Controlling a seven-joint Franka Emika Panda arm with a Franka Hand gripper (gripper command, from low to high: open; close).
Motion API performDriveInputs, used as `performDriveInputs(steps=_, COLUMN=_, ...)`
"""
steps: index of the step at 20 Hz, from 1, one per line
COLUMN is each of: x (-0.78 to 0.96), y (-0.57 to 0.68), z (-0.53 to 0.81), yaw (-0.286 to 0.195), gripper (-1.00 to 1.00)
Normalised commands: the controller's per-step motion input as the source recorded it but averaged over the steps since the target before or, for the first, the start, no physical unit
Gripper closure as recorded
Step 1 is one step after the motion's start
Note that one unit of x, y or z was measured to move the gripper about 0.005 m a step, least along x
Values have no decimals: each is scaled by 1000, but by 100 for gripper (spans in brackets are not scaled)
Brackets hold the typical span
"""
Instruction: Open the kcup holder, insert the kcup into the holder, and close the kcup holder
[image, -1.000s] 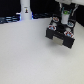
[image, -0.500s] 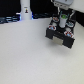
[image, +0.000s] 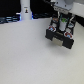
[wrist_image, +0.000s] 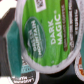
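Observation:
The black kcup holder (image: 59, 37) stands on the white table at the exterior view's right, with pods in the slots on its top. My white gripper (image: 62, 23) reaches down to the holder from above. In the wrist view the kcup (wrist_image: 47, 35) fills the picture: a round green foil top with white rim reading "DARK MAGIC", directly under the wrist. My fingers show at the edges of the wrist view. I cannot tell whether they still grip the kcup or whether it rests in a slot.
Other pods lie around the kcup in the holder: a white-labelled one (wrist_image: 25, 77) and a brown-edged one (wrist_image: 80, 64). A tall white bottle-like object (image: 25, 10) stands at the back left of the table.

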Motion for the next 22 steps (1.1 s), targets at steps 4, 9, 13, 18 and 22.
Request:
performDriveInputs(steps=4, x=-130, y=94, z=393, yaw=0, gripper=100)
performDriveInputs(steps=9, x=-86, y=-11, z=91, yaw=-3, gripper=100)
performDriveInputs(steps=13, x=-66, y=-25, z=-112, yaw=-10, gripper=100)
performDriveInputs(steps=18, x=-32, y=13, z=-110, yaw=-2, gripper=100)
performDriveInputs(steps=22, x=-249, y=49, z=-21, yaw=2, gripper=100)
